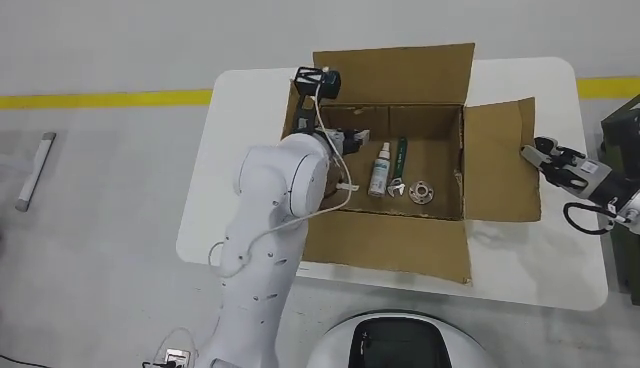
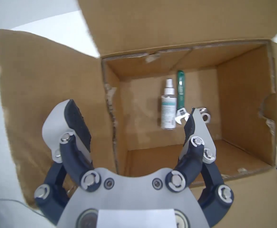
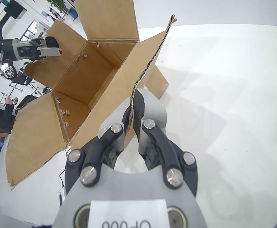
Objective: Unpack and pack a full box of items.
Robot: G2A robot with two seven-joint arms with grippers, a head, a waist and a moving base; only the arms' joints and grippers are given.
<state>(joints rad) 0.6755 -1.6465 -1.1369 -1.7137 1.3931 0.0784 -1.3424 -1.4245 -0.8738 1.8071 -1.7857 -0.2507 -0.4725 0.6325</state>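
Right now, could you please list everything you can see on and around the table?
Cardboard box: one, brown, open on the table, flaps spread.
Spray bottle: one, white, lying on the box floor.
Wrench: one, green handle with a metal head, lying beside the bottle in the box.
Metal ring: one, silver, on the box floor near the wrench head.
Table: one, white, under the box.
Floor line: one, yellow, beyond the table.
Left gripper: one, grey with dark pads, open, over one side of the box.
Right gripper: one, grey with dark pads, shut on the edge of a box flap.
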